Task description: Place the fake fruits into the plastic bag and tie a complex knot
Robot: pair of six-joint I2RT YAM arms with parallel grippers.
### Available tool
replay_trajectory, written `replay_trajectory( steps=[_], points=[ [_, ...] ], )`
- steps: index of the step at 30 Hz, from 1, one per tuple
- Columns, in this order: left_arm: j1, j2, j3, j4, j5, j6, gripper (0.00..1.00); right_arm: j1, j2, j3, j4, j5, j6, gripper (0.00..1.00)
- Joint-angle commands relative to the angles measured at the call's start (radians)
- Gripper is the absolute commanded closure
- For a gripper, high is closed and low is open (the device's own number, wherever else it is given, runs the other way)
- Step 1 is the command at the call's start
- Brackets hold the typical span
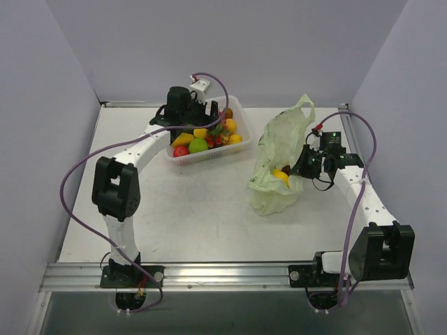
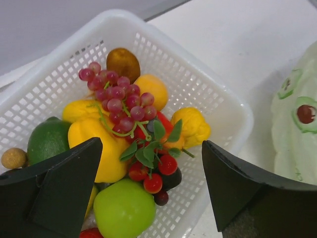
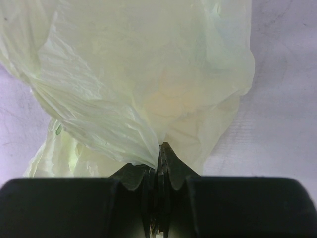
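The fake fruits (image 2: pixel 124 124) are heaped in the white perforated basket (image 2: pixel 225 111) on the table (image 1: pixel 195 216), and a yellow one (image 1: pixel 281 174) is seen inside the mouth of the plastic bag (image 1: pixel 279 139), which is slumped just right of the basket. The left gripper (image 2: pixel 152 146) is held wide apart above the basket with nothing grasped, while the bag's edge is pinched by the clenched right gripper (image 3: pixel 159 151).

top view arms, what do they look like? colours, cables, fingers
The left arm and right arm both have white links with bulky black joint housings. A purple cable loops along each one. The fingers are matte black, flat and wedge-shaped. A small green light glows on the right wrist.
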Motion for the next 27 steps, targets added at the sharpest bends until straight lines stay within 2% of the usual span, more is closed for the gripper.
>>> replay_trajectory(
  steps=[1, 11, 14, 17, 18, 21, 22, 24, 25, 27],
  points=[
    [-0.013, 0.059, 0.067, -0.081, -0.082, 0.033, 0.08, -0.005, 0.009, 0.011, -0.013, 0.012, -0.019, 1.0],
    [-0.033, 0.183, 0.085, -0.066, -0.094, -0.005, 0.13, -0.005, 0.021, 0.02, -0.016, 0.014, -0.019, 1.0],
    [-0.037, 0.206, 0.096, -0.047, -0.085, -0.016, 0.18, -0.005, 0.021, 0.022, -0.018, 0.017, -0.021, 1.0],
    [-0.041, 0.227, 0.116, -0.035, -0.073, -0.033, 0.27, -0.005, 0.021, 0.022, -0.018, 0.018, -0.02, 1.0],
    [-0.039, 0.232, 0.125, -0.038, -0.07, -0.039, 0.4, -0.005, 0.022, 0.022, -0.021, 0.018, -0.02, 1.0],
    [-0.036, 0.227, 0.132, -0.031, -0.041, -0.067, 0.58, -0.005, 0.021, 0.022, -0.021, 0.018, -0.021, 1.0],
    [-0.036, 0.218, 0.13, -0.024, -0.033, -0.068, 0.67, -0.005, 0.021, 0.022, -0.021, 0.018, -0.023, 1.0],
    [-0.036, 0.188, 0.118, -0.008, -0.022, -0.079, 0.77, -0.005, 0.021, 0.022, -0.019, 0.017, -0.024, 1.0],
    [-0.036, 0.175, 0.11, -0.004, -0.018, -0.079, 0.85, -0.006, 0.022, 0.02, -0.019, 0.015, -0.026, 1.0],
    [-0.036, 0.134, 0.095, 0.006, -0.003, -0.082, 0.91, -0.005, 0.024, 0.018, -0.019, 0.017, -0.024, 1.0]
  ],
)
